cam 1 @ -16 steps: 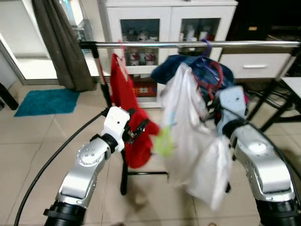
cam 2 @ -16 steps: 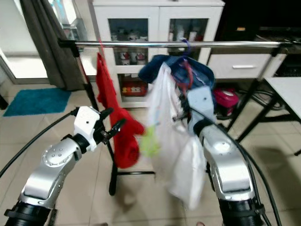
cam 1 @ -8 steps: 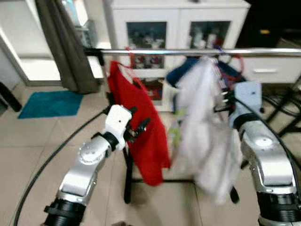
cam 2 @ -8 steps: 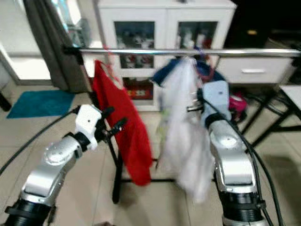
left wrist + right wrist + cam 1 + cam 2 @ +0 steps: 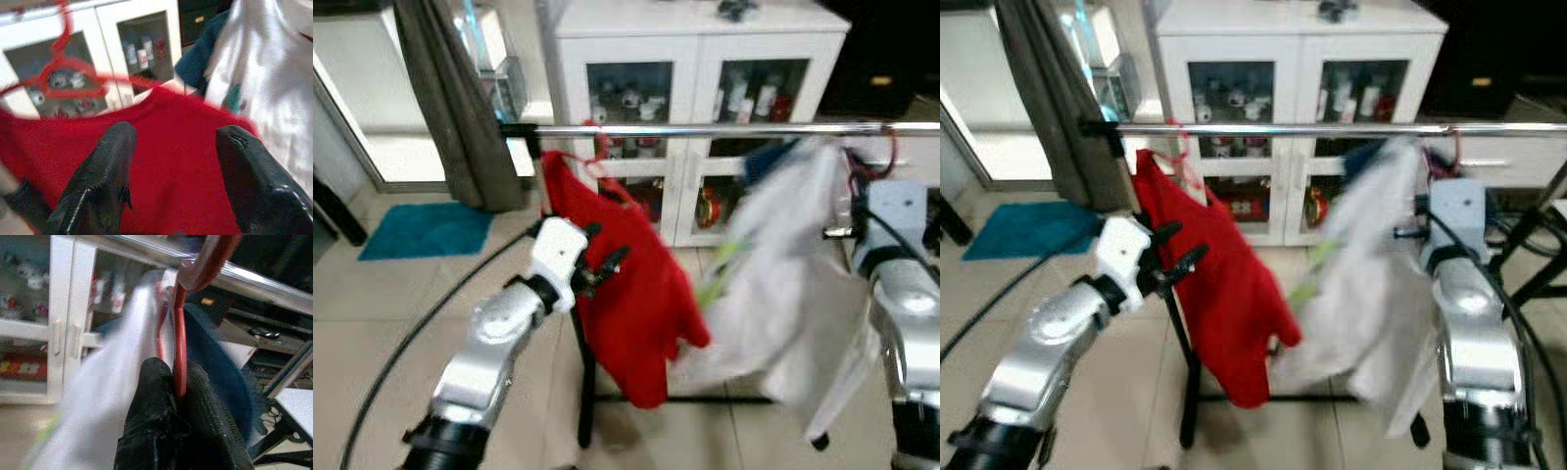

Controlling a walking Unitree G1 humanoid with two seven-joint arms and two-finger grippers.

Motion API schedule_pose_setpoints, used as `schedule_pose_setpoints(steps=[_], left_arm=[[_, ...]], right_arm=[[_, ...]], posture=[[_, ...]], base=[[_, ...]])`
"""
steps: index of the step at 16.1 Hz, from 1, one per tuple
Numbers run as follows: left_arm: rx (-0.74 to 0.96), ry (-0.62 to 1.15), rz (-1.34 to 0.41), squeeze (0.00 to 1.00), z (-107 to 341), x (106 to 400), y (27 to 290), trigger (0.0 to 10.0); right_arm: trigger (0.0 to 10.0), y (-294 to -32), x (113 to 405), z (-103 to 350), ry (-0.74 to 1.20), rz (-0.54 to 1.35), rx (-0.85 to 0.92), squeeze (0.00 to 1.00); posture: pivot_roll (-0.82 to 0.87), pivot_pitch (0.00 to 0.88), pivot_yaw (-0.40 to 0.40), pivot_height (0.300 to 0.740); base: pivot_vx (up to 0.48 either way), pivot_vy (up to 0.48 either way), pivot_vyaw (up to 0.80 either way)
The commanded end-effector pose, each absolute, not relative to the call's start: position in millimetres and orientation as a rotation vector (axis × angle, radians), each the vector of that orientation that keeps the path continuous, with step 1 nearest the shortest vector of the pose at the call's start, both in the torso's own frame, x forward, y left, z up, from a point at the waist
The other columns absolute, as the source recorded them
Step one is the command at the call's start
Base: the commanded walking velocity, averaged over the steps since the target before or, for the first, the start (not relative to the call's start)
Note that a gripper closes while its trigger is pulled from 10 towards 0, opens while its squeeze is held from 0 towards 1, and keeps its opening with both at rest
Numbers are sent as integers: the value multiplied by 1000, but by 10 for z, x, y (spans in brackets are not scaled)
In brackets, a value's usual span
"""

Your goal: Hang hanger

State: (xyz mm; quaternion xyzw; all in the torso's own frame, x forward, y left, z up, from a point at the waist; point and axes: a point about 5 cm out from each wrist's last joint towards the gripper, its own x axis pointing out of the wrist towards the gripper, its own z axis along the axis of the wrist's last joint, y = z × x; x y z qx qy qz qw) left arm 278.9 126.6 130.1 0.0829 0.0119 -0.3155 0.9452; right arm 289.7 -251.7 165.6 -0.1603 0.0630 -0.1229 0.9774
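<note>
The red plastic hanger, draped with a white garment, is pinched in the right hand, its hook at the horizontal chrome rail directly above; the left hand gapes wide before a red shirt.

two red hangers, three garments

My matt black fingers pinch a glossy red plastic hanger under a polished metal rail. Soft white cloth, matt red fabric, smooth gloss-white cabinet.
</note>
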Motion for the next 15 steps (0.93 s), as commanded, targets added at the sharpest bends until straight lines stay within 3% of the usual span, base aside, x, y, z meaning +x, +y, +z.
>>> schedule_pose_setpoints(steps=[1, 9, 15], left_arm=[[146, -17, -677, 0, 1364, 2758, 1217, 10000], [109, -46, -675, 0, 1411, 2738, 1194, 10000], [78, -62, -802, 0, 1546, 2702, 1096, 10000]], right_arm=[[10000, -2430, 2897, 1714, 76, -172, -312, 0], [10000, -1979, 2965, 1702, 40, 164, -175, 0], [10000, -1773, 3529, 1680, 150, 277, -243, 0]], posture=[[-118, 3, 12, 740], [-112, 19, 20, 740], [-94, 24, 23, 740]], base=[[0, 0, 0], [0, 0, 0], [0, 0, 0]])
